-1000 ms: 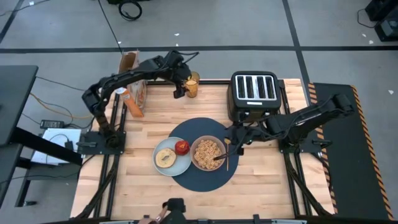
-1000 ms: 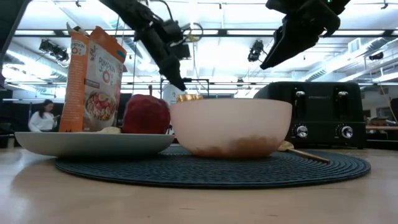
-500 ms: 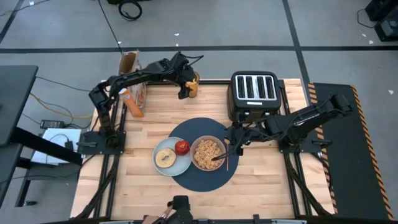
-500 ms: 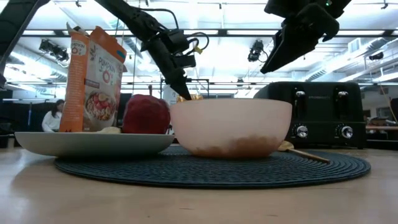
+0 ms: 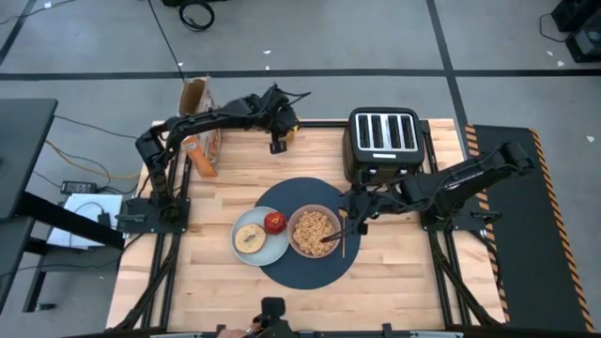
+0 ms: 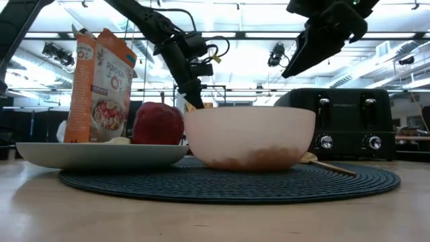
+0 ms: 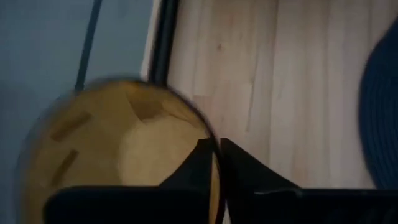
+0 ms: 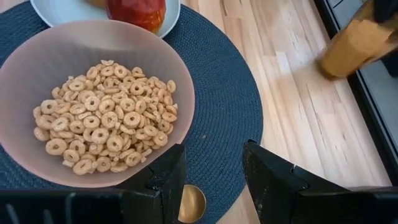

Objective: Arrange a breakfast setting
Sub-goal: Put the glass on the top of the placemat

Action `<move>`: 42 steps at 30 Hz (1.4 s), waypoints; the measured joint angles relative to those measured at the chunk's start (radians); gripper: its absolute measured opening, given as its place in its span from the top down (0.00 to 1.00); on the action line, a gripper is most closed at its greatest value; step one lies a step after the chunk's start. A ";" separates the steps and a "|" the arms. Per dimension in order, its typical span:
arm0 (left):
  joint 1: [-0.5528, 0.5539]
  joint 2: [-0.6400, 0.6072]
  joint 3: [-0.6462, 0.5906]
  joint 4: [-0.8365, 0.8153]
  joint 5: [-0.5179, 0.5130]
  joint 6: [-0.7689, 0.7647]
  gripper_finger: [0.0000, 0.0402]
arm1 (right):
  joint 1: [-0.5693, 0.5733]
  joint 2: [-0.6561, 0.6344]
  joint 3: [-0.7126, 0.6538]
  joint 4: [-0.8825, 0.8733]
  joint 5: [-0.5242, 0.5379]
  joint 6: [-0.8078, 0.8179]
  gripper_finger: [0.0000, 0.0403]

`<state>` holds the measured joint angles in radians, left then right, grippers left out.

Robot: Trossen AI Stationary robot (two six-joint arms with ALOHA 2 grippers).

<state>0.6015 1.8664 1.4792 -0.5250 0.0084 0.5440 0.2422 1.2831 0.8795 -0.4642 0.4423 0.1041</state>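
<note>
Table's far edge, left hand [image 5: 278,141] newly pinching juice glass [image 5: 290,130] rim

the mat [image 5: 310,246] lies mid-table. on it sit the bowl [image 5: 314,232] and, to its left, the plate [image 5: 260,237], part off the mat, with apple [image 5: 274,222] and toast [image 5: 249,236]. the spoon [image 5: 343,235] lies right of the bowl. the toaster [image 5: 384,143] stands behind, the glass [image 5: 290,130] at the middle of the far edge, the cereal box [image 5: 200,127] at the far left.

One mat [image 5: 310,274], bowl [image 5: 313,233], plate [image 5: 266,252], apple [image 5: 274,222], toaster [image 5: 385,141] (four slots)
</note>
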 joint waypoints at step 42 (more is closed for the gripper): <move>-0.351 -0.014 0.163 -0.481 0.206 -0.052 0.95 | -0.007 -0.010 0.000 -0.039 -0.029 -0.033 0.59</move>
<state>0.2504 1.8523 1.6417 -1.0057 0.2146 0.4920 0.2355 1.2728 0.8795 -0.5029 0.4132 0.0708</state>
